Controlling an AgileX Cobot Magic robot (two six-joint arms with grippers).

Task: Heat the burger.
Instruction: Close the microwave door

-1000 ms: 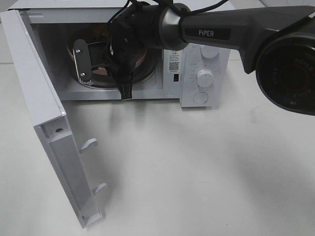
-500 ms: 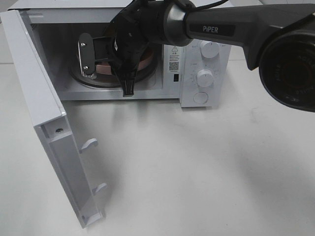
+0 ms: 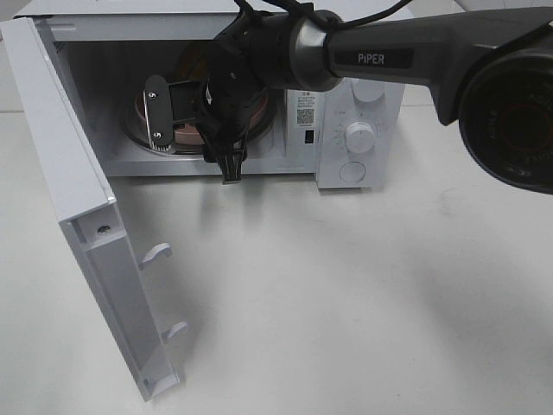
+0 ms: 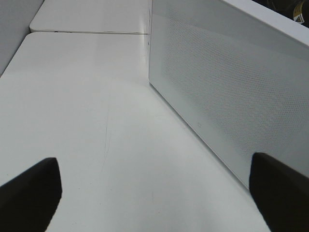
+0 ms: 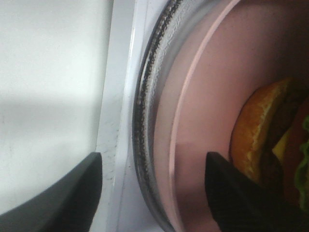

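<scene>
Burger (image 5: 258, 130) with orange-brown bun, green lettuce and yellow cheese sat inside open white microwave oven (image 3: 359, 138)

Only the right wrist view showed the burger clearly. It lay on a round pink plate (image 5: 203, 96), which rested on the clear glass turntable (image 5: 145, 101) in the oven's cavity, at the far side of the white table (image 3: 346, 303). That view showed the right gripper (image 5: 153, 159) with its two dark fingers apart, one over the oven's white sill and the other over the plate just beside the bun, gripping nothing. From the high camera the dark grey right arm (image 3: 389, 56) covered most of the cavity, and only part of the bun and a strip of plate showed around it. The oven's white door (image 3: 78, 216) stood swung out to the left, toward the near edge. The left wrist view alone showed the left gripper (image 4: 153, 164), its fingers spread wide over bare table beside the door's dotted outer face, holding nothing.
</scene>
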